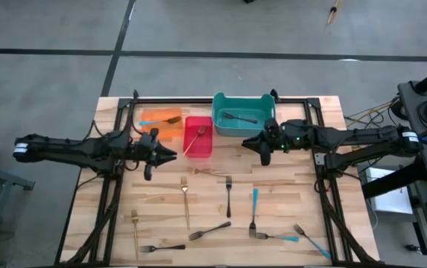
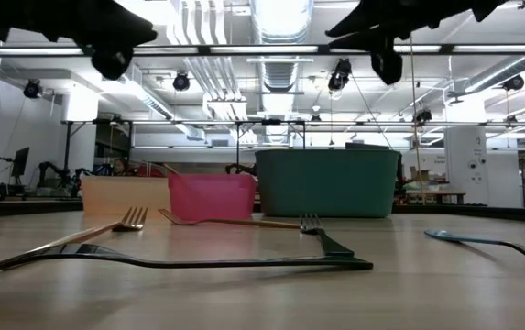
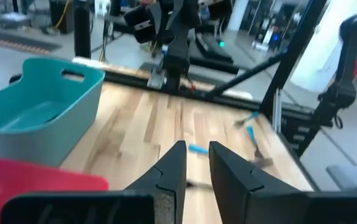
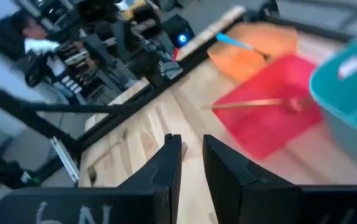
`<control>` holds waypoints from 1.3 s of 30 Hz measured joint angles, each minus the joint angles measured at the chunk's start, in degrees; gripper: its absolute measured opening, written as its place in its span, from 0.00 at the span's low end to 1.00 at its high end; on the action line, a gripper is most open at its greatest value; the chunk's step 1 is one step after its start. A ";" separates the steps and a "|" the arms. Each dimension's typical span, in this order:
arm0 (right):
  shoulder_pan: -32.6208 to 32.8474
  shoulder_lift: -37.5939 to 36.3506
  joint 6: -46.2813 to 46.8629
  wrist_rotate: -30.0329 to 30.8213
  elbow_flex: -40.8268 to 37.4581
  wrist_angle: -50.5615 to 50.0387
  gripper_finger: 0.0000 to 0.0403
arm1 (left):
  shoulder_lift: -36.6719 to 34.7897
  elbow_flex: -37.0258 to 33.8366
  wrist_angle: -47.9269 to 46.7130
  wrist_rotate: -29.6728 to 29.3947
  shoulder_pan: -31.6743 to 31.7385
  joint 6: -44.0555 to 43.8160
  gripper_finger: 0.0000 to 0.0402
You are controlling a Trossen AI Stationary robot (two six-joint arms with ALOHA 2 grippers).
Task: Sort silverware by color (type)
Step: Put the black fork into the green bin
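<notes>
Several slim forks lie flat on the wooden table [image 1: 288, 186]: gold ones [image 1: 185, 197], dark grey ones [image 1: 229, 195] and blue-handled ones [image 1: 255, 211]. At the far side, a blue-handled fork lies in the orange bin [image 1: 161, 123]. A gold fork leans in the red bin [image 1: 198, 138], and a dark one lies in the teal bin [image 1: 243, 114]. My left gripper [image 1: 173, 155] hovers above the table beside the red bin. My right gripper [image 1: 247, 141] hovers just in front of the teal bin. Both hold a narrow gap with nothing in it [image 3: 197, 152] [image 4: 192, 146].
The three bins stand in a row along the table's far edge. A black frame [image 1: 317, 160] runs around the table, with rails down both sides. The loose forks are spread over the near half, below both grippers.
</notes>
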 joint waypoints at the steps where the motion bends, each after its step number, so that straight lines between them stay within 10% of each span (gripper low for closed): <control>1: 0.00 0.97 2.56 -0.01 0.00 0.77 0.14 | -0.83 0.20 -1.44 -0.01 0.00 0.20 0.13; 16: 7.17 13.26 25.86 -14.61 0.02 0.75 0.14 | -2.26 -3.05 2.07 -0.57 0.09 -0.23 0.13; 39: 24.21 27.59 62.34 -14.31 10.68 -13.68 0.14 | 3.95 -2.55 7.76 -6.22 0.13 6.03 0.13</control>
